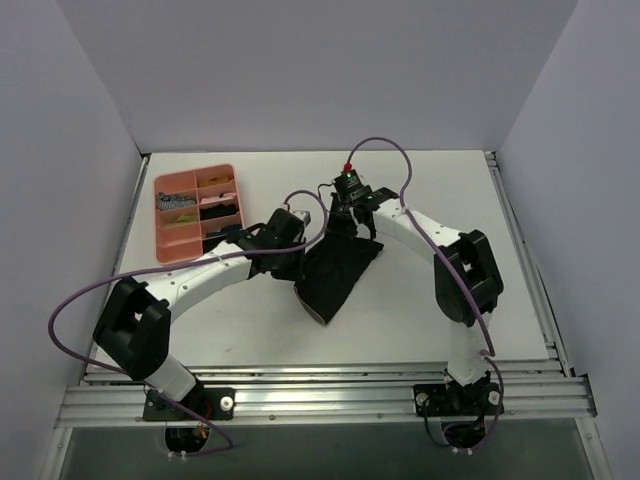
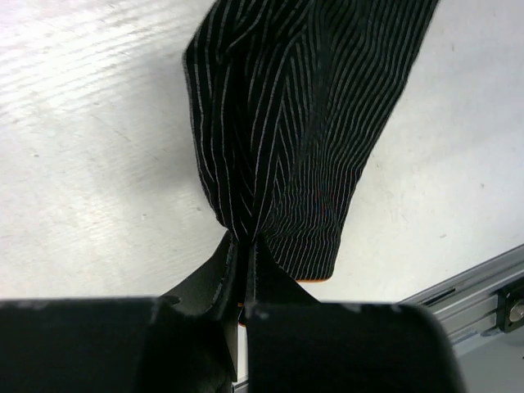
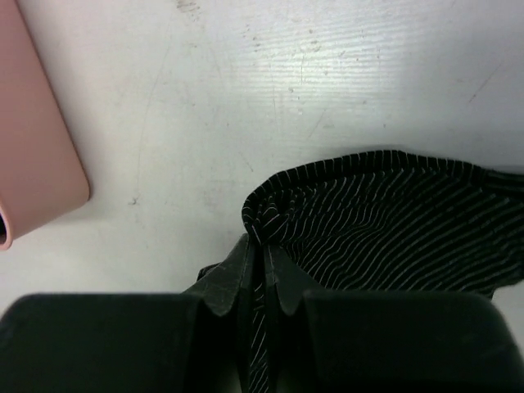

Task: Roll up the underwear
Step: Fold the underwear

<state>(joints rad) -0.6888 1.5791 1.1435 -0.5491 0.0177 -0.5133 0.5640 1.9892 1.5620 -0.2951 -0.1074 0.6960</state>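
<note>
Left tool (image 2: pixel 244 243): you have it clamped on an edge of the black pinstriped fabric underwear (image 1: pixel 338 275), next to the orange hem band. Right tool (image 3: pixel 264 247) is pinched shut on a bunched fold. The garment hangs between both tools at the middle of the white counter (image 1: pixel 430 300). The pink plastic divided tray (image 1: pixel 195 170) sits apart, far left.

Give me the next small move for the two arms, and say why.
Probably both should carry their pinched edge a little toward the near, free end of the underwear to start the first turn. The left gripper and right gripper are each shut on striped fabric, and the rest hangs unrolled between them.
</note>
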